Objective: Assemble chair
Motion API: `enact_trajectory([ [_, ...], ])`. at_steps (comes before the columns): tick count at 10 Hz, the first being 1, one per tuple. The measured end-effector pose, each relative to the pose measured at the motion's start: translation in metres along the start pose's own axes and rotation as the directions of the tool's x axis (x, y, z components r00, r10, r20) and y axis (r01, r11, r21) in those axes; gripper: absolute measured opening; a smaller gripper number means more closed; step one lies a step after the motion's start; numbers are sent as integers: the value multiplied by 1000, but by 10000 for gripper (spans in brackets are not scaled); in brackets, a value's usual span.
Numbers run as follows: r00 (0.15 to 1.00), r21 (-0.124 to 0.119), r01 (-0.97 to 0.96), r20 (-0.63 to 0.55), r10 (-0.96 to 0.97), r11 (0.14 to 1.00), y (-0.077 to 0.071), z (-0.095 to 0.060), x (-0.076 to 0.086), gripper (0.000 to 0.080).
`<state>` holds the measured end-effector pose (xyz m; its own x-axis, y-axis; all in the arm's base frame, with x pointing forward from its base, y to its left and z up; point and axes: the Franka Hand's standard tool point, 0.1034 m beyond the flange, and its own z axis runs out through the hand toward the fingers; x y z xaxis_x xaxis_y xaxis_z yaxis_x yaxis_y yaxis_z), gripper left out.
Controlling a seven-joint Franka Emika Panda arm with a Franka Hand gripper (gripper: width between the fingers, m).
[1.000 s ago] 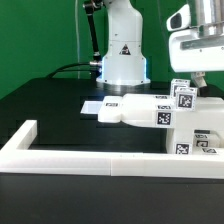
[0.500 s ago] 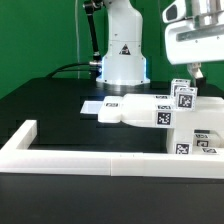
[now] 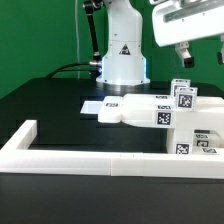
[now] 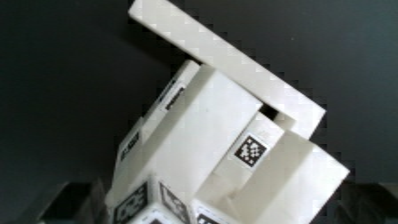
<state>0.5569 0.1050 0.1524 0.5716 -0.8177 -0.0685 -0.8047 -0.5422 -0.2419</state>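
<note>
The hand (image 3: 200, 52) hangs above the bench (image 3: 50, 105) at the exterior view's upper right, its fingers (image 3: 183, 56) apart and holding nothing; the chair (image 3: 165, 110), a cluster of white tagged pieces, rests on the black bench below it, clear of the fingers, just behind the long white border wall (image 3: 90, 152); the robot base (image 3: 122, 60) stands behind; the wrist view looks down on the chair's (image 4: 222, 150) slabs and tags.
</note>
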Motion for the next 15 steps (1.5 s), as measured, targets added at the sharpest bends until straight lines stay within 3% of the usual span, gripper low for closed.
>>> enact_trajectory([
  [2,998,-4,55,-1,-55,998,1,2,1,649],
  [4,943,-48,331,-9,-332,942,10,8,14,649],
  [8,717,-73,695,9,-697,715,28,9,44,649],
  [10,658,-80,751,17,-753,655,28,10,42,649],
  [11,609,-96,791,29,-793,604,30,12,43,649],
  [15,669,-105,741,32,-742,664,26,23,38,649],
])
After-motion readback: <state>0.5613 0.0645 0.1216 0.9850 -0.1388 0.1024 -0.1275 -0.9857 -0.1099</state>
